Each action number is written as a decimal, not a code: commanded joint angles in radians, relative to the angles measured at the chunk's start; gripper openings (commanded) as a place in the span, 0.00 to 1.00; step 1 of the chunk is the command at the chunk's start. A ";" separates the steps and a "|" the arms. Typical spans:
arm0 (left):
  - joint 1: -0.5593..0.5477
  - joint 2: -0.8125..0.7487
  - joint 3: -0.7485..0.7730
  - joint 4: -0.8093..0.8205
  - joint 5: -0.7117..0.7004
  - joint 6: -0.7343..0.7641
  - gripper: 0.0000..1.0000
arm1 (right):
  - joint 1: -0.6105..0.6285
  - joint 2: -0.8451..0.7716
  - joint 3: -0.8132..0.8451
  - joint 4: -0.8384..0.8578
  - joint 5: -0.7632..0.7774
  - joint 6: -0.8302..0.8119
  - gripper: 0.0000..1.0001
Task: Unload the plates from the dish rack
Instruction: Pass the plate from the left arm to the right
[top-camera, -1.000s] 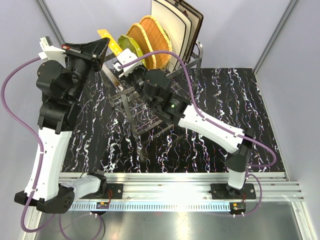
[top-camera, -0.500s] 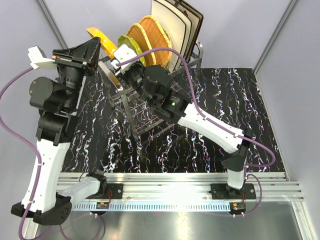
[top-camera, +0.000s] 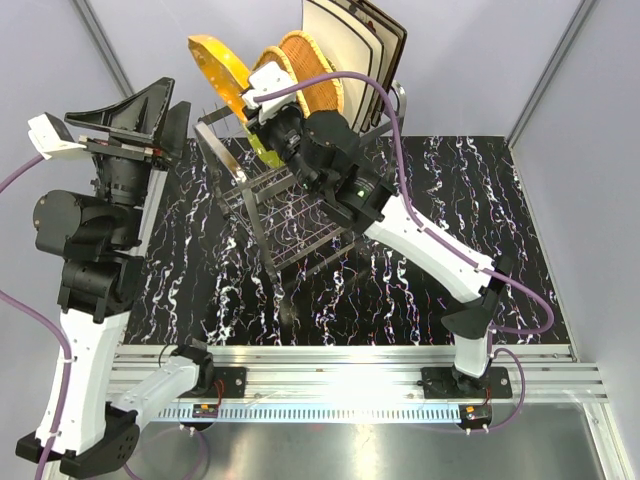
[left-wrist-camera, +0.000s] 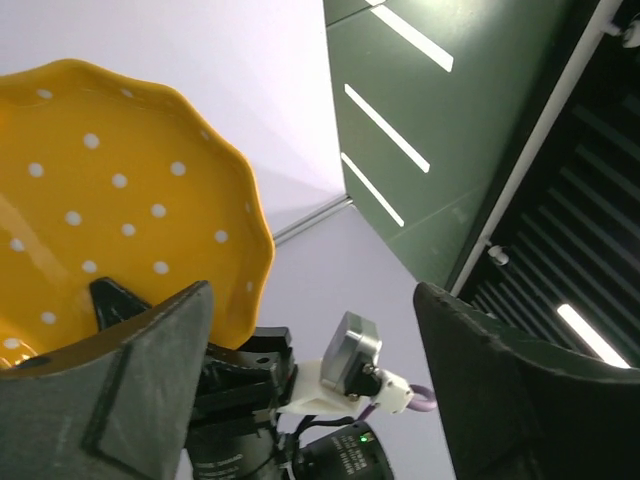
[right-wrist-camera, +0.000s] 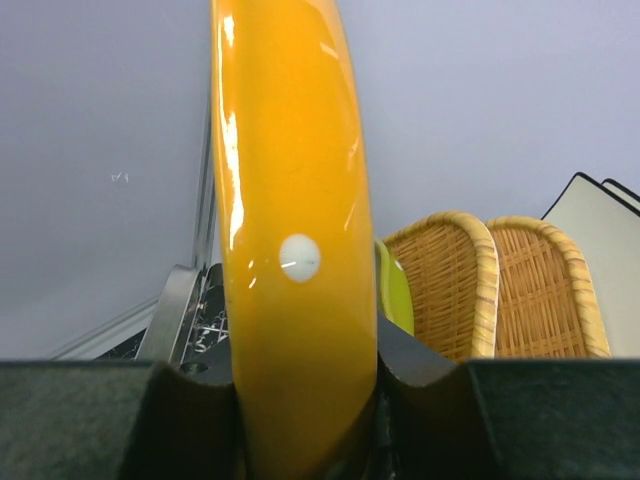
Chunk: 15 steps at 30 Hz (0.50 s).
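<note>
An orange plate (top-camera: 218, 66) with white dots stands on edge in the air above the dish rack's (top-camera: 285, 215) left end. My right gripper (top-camera: 250, 104) is shut on its lower rim. In the right wrist view the orange plate (right-wrist-camera: 290, 200) fills the gap between the fingers (right-wrist-camera: 190, 420). My left gripper (top-camera: 168, 110) hangs open to the left of the plate, apart from it. The left wrist view shows the dotted orange plate (left-wrist-camera: 110, 190) beyond the open left gripper (left-wrist-camera: 310, 360). A green plate (right-wrist-camera: 396, 290), two wicker plates (top-camera: 305, 68) and cream square plates (top-camera: 345, 45) stand in the rack.
The chrome rack stands at the back of a black marbled table (top-camera: 450, 210), its lower wire tier (top-camera: 300, 240) reaching toward the middle. Grey walls close in behind and on both sides. The right arm (top-camera: 420, 240) stretches diagonally over the table's right half.
My left gripper has opened and drawn back to the left. My right gripper holds the orange plate and has lifted it higher.
</note>
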 joint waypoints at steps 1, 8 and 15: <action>-0.003 -0.025 -0.003 -0.002 0.007 0.075 0.88 | -0.013 -0.072 0.109 0.130 -0.057 0.061 0.00; -0.003 -0.094 -0.023 -0.076 0.001 0.271 0.99 | -0.034 -0.155 0.108 0.007 -0.141 0.145 0.00; -0.003 -0.132 -0.031 -0.093 0.066 0.377 0.99 | -0.135 -0.286 0.016 -0.089 -0.322 0.282 0.00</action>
